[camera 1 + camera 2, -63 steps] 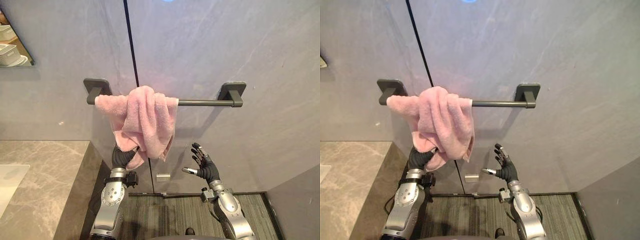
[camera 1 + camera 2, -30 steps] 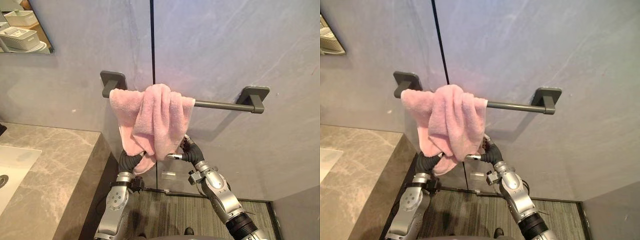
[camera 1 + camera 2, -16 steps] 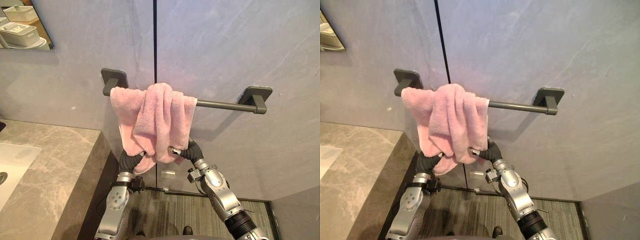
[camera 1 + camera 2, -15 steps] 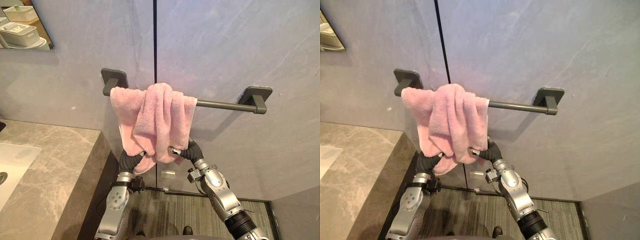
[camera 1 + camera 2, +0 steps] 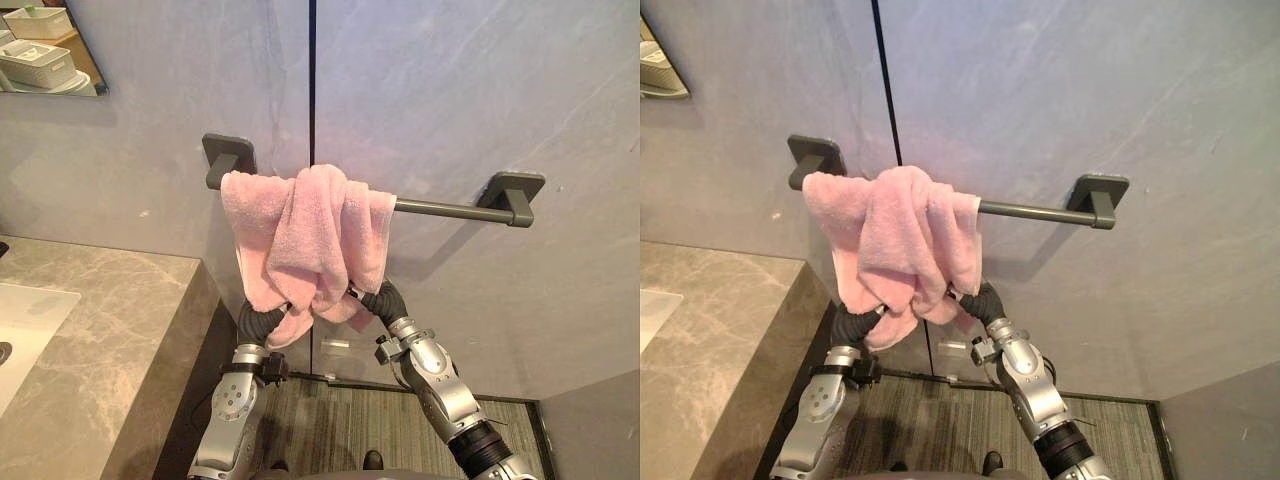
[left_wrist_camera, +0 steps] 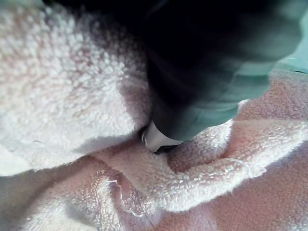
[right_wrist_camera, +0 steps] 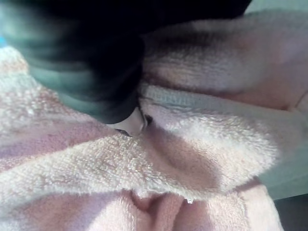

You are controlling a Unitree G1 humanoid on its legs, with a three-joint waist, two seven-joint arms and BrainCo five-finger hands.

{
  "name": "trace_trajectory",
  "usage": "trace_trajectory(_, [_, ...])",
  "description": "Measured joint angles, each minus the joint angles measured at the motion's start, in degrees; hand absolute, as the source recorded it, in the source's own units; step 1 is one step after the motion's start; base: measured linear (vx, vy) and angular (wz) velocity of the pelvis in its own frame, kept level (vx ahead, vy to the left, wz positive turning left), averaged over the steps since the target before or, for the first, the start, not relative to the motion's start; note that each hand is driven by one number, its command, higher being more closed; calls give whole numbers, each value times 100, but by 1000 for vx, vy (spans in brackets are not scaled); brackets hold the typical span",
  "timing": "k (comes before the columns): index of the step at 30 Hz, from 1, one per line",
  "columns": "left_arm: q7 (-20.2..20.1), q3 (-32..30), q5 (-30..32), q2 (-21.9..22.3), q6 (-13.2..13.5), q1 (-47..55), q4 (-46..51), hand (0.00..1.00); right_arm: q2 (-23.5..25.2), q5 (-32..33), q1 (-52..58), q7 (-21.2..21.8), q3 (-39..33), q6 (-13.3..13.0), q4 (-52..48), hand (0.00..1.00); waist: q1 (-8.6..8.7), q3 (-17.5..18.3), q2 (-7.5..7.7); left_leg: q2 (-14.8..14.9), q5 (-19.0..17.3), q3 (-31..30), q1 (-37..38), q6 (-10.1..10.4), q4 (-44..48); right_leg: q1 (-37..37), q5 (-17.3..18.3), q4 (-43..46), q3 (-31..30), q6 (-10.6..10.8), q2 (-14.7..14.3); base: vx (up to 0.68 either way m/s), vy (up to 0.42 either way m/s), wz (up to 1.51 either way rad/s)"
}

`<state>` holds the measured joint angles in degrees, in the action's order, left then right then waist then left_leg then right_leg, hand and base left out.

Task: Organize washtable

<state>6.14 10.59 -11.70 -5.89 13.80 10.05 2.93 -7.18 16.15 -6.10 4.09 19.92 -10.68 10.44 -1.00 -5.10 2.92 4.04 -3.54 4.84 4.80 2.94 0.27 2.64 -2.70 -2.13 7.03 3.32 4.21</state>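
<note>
Grey stone-look wall panels (image 5: 460, 100) are seen behind a dark towel rail (image 5: 440, 208) fixed across them. A pink towel (image 5: 305, 235) is draped over the rail's left part, bunched into thick folds and hanging down below the bar. The left hand (image 5: 260, 322) is raised under the towel's lower left edge and is buried in the cloth. The right hand (image 5: 379, 299) is pushed into the lower right folds, just beside the left one. In both wrist views pink terry is pressed close around each hand. Both hands are closed on the cloth. A marble counter (image 5: 100, 330) with a white sink (image 5: 25, 315) is seen at the left, below a mirror (image 5: 50, 55).
</note>
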Motion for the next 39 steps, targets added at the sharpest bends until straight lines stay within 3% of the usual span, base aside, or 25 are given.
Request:
trace_trajectory(17, [-133,-246,5,251,8,-5,384,100,233,24,478,-6,-1236,-22,-967,100,20,-7,-67,-11,-1,108,117,0,-48,-3,3,-2,-75,12,3,-9,-1,-2])
trace_trajectory(27, [-374,-211,8,355,7,-26,387,100,365,24,604,-2,-1576,-26,-1083,100,31,39,-180,-13,-7,157,104,3,-48,-38,-4,-7,-115,19,2,-5,0,-1])
trace_trajectory(39, [-592,-190,9,354,-27,-172,358,100,449,179,566,-2,-1813,-24,-881,100,47,34,-203,-17,-7,180,102,3,-43,-54,-11,-6,-144,29,3,0,0,0])
